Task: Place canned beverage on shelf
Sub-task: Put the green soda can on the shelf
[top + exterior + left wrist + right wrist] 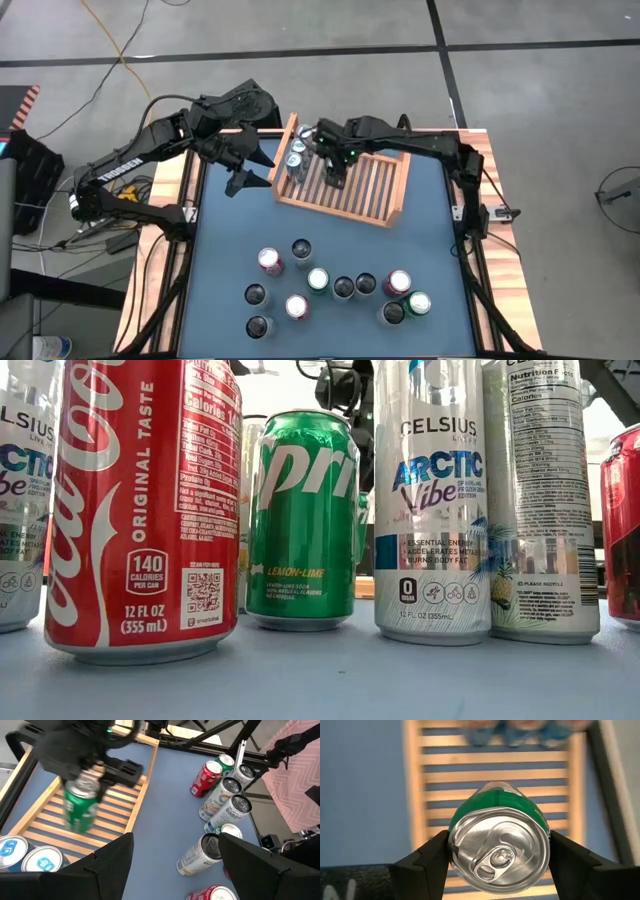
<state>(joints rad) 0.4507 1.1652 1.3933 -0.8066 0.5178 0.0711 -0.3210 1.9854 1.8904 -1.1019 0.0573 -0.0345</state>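
Green can (498, 838) is what your right gripper (498, 851) grasps: the jaws sit on both sides of its rim, pressed against the can. It hangs upright over the slatted floor of the shelf (386, 210), its long axis vertical and its silver top with the pull tab facing up to the wrist camera. I cannot read any brand on this can. In the left wrist view you see it (81, 805) under the right gripper (84, 776), above the wooden slats (120, 795).

At the end of the shelf nearest the left arm, some silver and blue cans (296, 157) already stand beside the side board. Your left gripper (243, 166) waits just outside that board, over the blue table (420, 240), with its jaws released and nothing between them.

On the near part of the table a loose group of cans (335, 290) stands upright, well apart from the shelf. In the low view you can read their labels: a red Coca-Cola can (143, 510) with "ORIGINAL TASTE", "140 CALORIES PER CAN" and "12 FL OZ (355 mL)"; a green Sprite can (303, 520) with "LEMON-LIME"; a white Celsius can (432, 500) with "ARCTIC Vibe". These cans fill the low view and hide the shelf almost completely.
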